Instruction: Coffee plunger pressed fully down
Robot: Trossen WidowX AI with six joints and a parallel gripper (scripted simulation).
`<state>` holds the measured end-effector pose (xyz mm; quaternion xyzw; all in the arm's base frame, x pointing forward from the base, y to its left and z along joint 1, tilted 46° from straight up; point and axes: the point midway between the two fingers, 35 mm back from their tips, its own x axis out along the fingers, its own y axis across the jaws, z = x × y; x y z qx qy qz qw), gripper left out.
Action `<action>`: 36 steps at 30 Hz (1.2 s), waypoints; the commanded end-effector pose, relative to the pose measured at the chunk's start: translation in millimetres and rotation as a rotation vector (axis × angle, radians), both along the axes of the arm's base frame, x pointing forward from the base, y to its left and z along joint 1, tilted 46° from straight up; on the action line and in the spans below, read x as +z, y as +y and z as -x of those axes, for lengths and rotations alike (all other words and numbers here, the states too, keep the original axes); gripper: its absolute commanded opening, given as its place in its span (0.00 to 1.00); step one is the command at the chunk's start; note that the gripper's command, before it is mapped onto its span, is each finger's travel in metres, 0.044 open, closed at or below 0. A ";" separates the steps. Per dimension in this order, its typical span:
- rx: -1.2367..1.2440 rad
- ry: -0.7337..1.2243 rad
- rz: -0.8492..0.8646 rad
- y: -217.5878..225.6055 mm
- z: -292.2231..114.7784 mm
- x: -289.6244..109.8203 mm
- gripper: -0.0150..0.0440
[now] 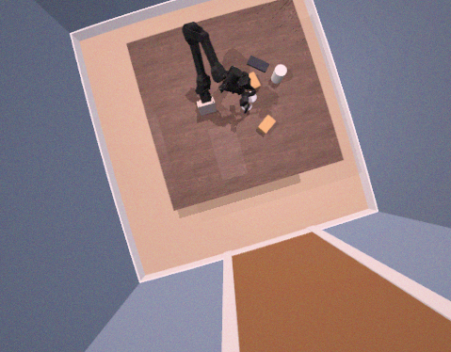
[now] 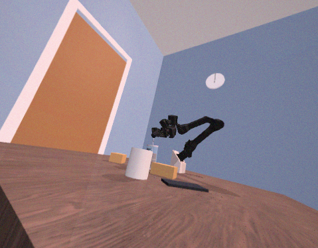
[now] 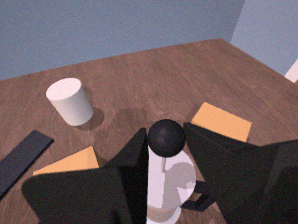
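Observation:
The coffee press (image 1: 252, 98) (image 2: 155, 153) (image 3: 178, 175) stands upright on the table, with a clear body, a pale round lid and a black handle. Its black plunger knob (image 3: 166, 138) sits on a thin metal rod. A short length of rod (image 2: 153, 141) shows above the lid, so the knob stands clear of it. My gripper (image 2: 153, 135) (image 3: 164, 130) is shut on the knob, with one finger on each side of it, above the press. In the wrist view the fingers hide part of the press body.
A white cylinder (image 1: 279, 74) (image 2: 139, 164) (image 3: 72, 102), a dark flat block (image 1: 258, 63) (image 2: 184, 185) (image 3: 22, 157) and an orange block (image 1: 254, 81) (image 2: 163, 170) (image 3: 75, 162) are near the press. Another orange block (image 1: 266, 124) (image 2: 117, 158) (image 3: 222, 121) lies on its other side.

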<state>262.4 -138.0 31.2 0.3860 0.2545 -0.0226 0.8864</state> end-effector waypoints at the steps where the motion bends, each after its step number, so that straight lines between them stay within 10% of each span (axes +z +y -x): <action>1: 0.009 0.038 -0.034 15.6 3.8 -15.8 0.46; 36: 0.009 0.032 -0.036 17.8 -10.5 -24.7 0.46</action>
